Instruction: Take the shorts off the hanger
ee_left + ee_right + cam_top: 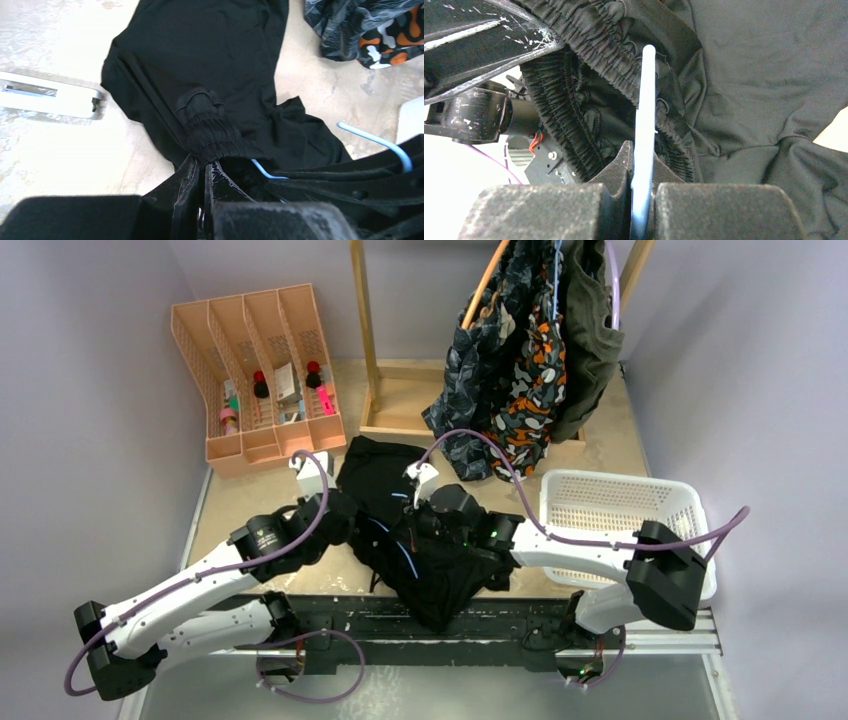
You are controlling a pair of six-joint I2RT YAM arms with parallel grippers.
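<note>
Mid-strip on the black shorts, sprawled on the worktop just beside the white basket: left tool clenched on the bunched waistband, right tool pinching the pale blue hanger, so next they must pull apart and slide it free.

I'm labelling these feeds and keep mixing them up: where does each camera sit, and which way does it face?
Top external: above and behind, looking down on the table and black shorts; the left arm and right arm show.
Left wrist: on that wrist, looking along the left gripper, shut on the shorts' waistband.
Right wrist: on that wrist, looking along the right gripper, shut on the blue hanger.
Shared: both wrist views show the black shorts and blue hanger.
</note>
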